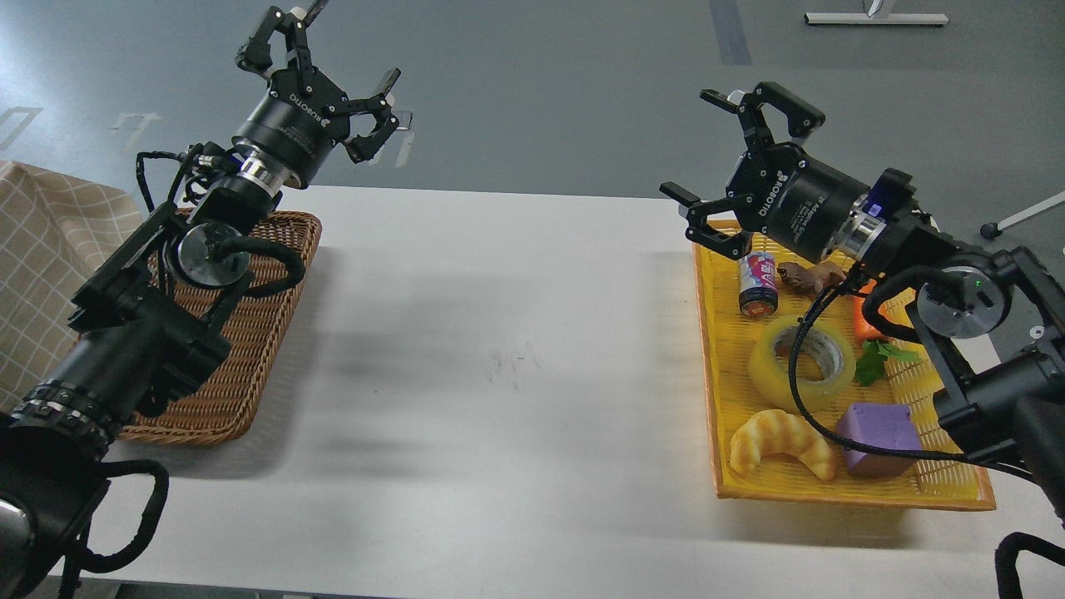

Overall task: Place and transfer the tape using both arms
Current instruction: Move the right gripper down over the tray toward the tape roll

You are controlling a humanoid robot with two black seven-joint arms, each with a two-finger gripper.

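The tape [802, 362] lies flat in the middle of the yellow tray [712, 349] near the table's [499, 333] right edge, light, stiff and slick-sided, best pinched across its wall through the core, while the left gripper [333, 75] and right gripper [732, 166] hover with fingers wide and empty

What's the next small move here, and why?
Probably lower the right gripper toward the tape. The tape lies flat in the yellow tray, untouched, between the can and the croissant. Both grippers are open and raised, holding nothing, and the left gripper is far off over the wicker tray.
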